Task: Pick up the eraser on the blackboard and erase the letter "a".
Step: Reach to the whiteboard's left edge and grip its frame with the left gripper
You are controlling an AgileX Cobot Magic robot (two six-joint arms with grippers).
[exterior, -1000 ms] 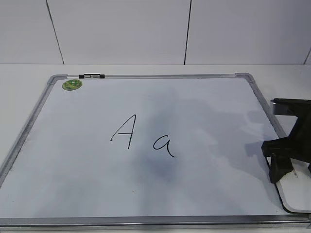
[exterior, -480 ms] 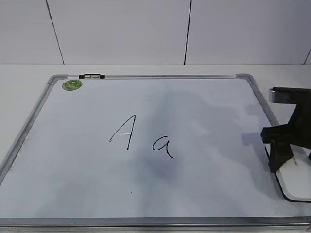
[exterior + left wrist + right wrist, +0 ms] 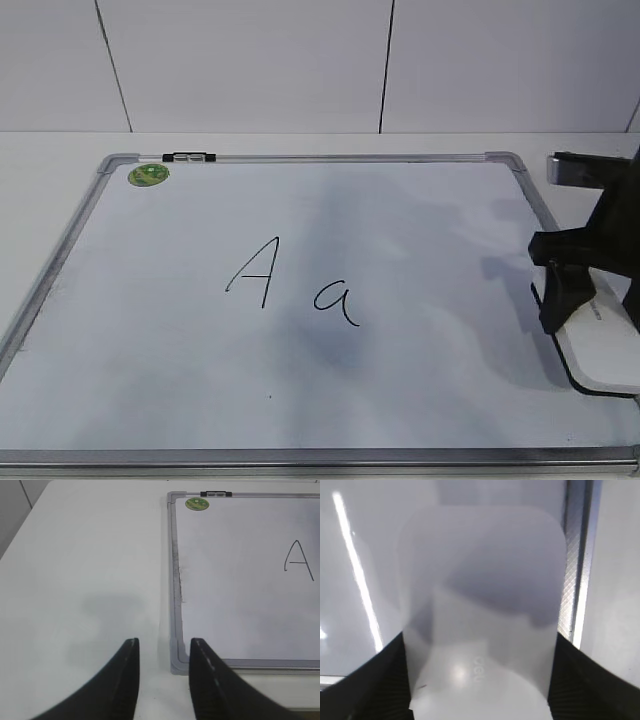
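Note:
The blackboard lies flat on the white table, silver-framed. The letter "a" is at its middle, right of a capital "A". My right gripper is at the board's right edge, shut on the white eraser, which hangs tilted with its black felt edge showing. In the right wrist view the eraser fills the space between the jaws, over the board frame. My left gripper is open and empty above the table, by the board's near left corner. The "a" is outside both wrist views.
A round green sticker and a small black-and-white clip sit at the board's far left corner. A white tiled wall stands behind the table. Bare white table lies left of the board.
My right gripper has moved up and farther along the board's right edge with the eraser in it. The letters are unchanged.

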